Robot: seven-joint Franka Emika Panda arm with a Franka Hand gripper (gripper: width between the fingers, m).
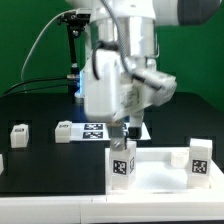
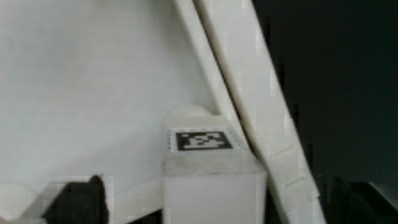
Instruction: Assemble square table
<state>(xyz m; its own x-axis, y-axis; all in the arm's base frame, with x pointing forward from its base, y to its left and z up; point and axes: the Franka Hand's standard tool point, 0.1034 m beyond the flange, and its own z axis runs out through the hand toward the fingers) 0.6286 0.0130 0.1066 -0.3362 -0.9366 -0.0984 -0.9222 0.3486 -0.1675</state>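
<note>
tool point(image 1: 125, 133): jaws spread wide | upright leg point(image 1: 122, 161) between them | on panel point(image 1: 165, 178) corner

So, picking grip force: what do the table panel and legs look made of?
Table panel: probably hard white plastic, smooth and matte, with a moulded raised rim. Legs: seemingly the same white plastic, blocky; their black-and-white tags look like printed stickers.

A leg point(image 1: 122, 165) stands on the panel point(image 1: 160, 181) (loose leg point(image 1: 65, 131) lies behind).
</note>
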